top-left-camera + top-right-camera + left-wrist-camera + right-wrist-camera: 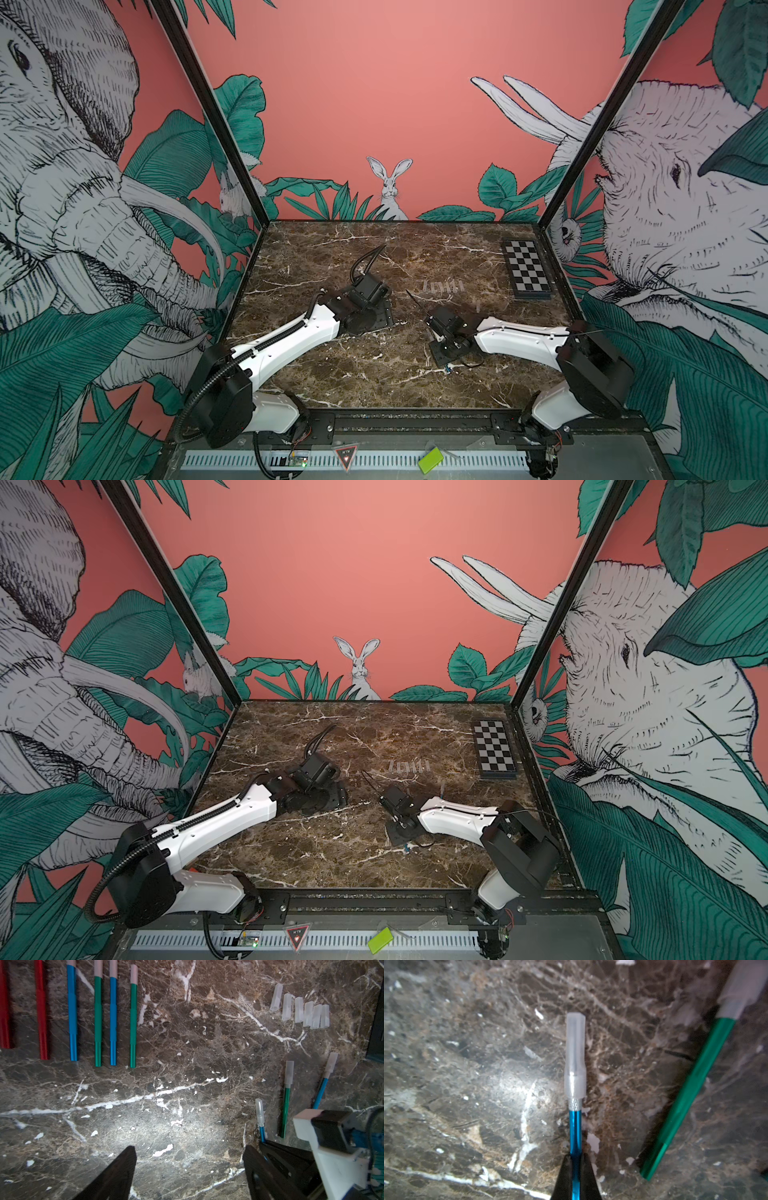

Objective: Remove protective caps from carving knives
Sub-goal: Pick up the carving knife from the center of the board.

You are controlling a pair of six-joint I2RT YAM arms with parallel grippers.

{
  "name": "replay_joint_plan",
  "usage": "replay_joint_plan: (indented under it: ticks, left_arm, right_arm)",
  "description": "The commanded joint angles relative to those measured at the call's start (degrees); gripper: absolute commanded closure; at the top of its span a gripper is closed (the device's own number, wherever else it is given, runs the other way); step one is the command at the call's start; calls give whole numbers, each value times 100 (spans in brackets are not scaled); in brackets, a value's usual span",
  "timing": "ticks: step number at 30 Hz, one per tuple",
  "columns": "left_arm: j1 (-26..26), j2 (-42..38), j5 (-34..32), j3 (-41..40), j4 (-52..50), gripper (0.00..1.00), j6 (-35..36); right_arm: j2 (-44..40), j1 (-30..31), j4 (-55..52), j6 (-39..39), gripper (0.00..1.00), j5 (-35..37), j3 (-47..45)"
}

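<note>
**Right gripper** (575, 1160): jaws clamped on the handle of a blue knife (575, 1126), low on the shaft. A silvery knurled collar shows above the blue. The knife's cap (575, 1053), a translucent greyish sleeve, sits fully over the tip. Whether the knife rests on the counter (374, 374) or hangs clear of it cannot be told.

**Right arm** (519, 338): forearm low and nearly level, reaching from the near right corner toward the centre, wrist bent downward.

**Beside the held knife:** a green knife (286, 1105) and a second blue knife (322, 1091) lie on the counter. Both are capped and apart from each other, with caps pointing away from the right gripper.

**Left gripper** (189, 1163): fingers wide apart over bare counter, nothing between them.

**Left arm** (291, 336): stretched diagonally from the near left corner toward the centre, wrist turned down.

**Farther out:**
- Six loose caps (299, 1011) lie side by side in a tight row, several touching. They show in both top views as pale strokes.
- Well apart from them lies a parallel row of six further knives (97, 1018): red, red, blue, green, blue, green. Their pale ends, except the last green knife's, are cut by the frame edge.
- A checkerboard (527, 268) lies at the far right edge of the counter.
</note>
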Motion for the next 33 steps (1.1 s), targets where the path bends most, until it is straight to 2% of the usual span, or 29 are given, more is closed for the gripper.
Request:
replay_joint_plan:
  ticks: [1, 7, 15, 33]
  left_arm:
    - [30, -32, 215, -81, 222, 17, -354]
    - [26, 256, 629, -102, 588, 18, -812]
    - [-149, 655, 775, -12, 1068, 19, -1457]
    - [-509, 1488, 916, 434, 1366, 24, -2097]
  right_arm:
    - [-345, 52, 74, -92, 100, -161, -37]
    - [-792, 61, 178, -104, 100, -414, -122]
    - [-1033, 72, 456, 130, 100, -940, -186]
    - [-951, 191, 330, 249, 100, -825, -1]
